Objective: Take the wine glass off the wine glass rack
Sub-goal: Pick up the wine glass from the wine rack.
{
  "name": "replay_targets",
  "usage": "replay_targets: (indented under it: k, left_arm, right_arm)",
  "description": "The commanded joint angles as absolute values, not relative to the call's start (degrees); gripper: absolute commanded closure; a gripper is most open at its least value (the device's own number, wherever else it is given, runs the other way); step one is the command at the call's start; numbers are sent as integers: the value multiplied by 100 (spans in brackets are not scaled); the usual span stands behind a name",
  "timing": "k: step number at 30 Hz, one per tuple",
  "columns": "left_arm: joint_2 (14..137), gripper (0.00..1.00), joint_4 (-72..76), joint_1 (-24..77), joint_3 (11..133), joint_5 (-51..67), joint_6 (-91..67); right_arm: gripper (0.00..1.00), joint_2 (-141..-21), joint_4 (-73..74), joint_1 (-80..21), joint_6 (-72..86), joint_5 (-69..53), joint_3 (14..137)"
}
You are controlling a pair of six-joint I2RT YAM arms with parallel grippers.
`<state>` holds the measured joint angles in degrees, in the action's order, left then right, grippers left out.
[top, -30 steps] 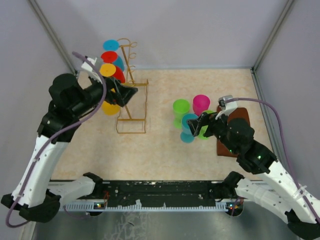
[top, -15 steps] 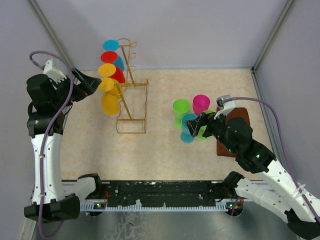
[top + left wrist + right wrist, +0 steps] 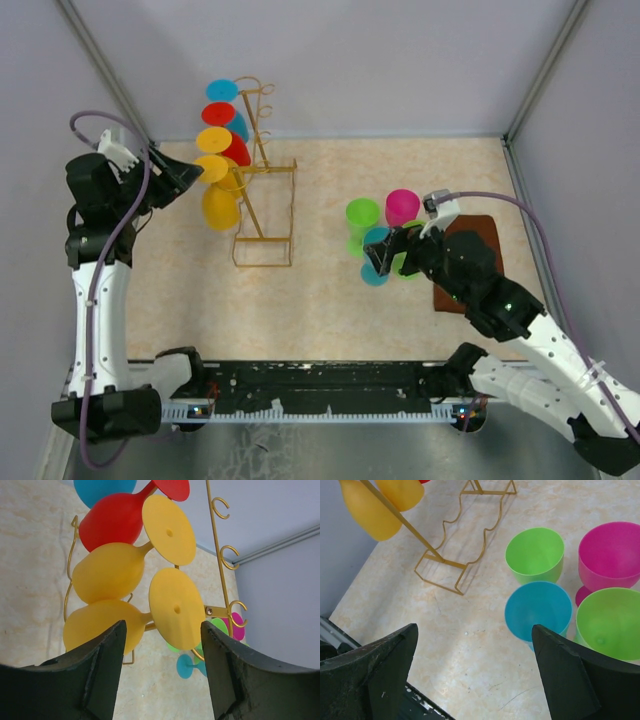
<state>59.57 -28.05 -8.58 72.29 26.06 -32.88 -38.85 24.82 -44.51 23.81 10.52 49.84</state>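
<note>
Tabletop (image 3: 330, 295) unchanged; left gripper (image 3: 195, 172) backed off the wine glass rack (image 3: 264, 241), jaws closing.

wine glass rack (image 3: 263, 264): glossy gold metal wire | wine glasses (image 3: 107, 570): smooth matt plastic | table (image 3: 400, 170): matt, marbled

On the table (image 3: 320, 290), wine glass rack (image 3: 266, 205) stands just ahead of the left pincer (image 3: 162, 630), with the hanging wine glasses (image 3: 107, 570) stacked one above another on the pincer's side (lowest foot (image 3: 175, 607) straight ahead, in line with the gap between the fingers). Ahead of the right pincer (image 3: 474, 630) four upright glasses (image 3: 537, 610) cluster together, with the rack beyond them to the pincer's left. A mat (image 3: 482, 228) lies behind that pincer, partly hidden by its arm.
</note>
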Motion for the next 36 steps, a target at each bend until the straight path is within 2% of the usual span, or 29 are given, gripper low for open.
replay_targets:
  k: [1,6,9,26,36]
  left_arm:
    - [5985,36,-2380,-921,7167,2767,-3482]
    - [5994,43,-2233,-940,7065,2723,-3559]
    - [6027,51,-2183,-954,7032,2735,-3609]
    - [6111,66,-2112,-967,6970,2749,-3634]
    - [6135,78,-2132,-969,6964,2741,-3689]
  right_arm:
    - [4,-3938,2482,-4474,2364,882,5292]
    - [4,-3886,2497,-4475,2403,764,5289]
    - [3,-3835,2484,-4474,2430,740,5290]
    - [1,-3442,2203,-4476,2521,673,5168]
    - [1,-3432,2300,-4476,2631,893,5159]
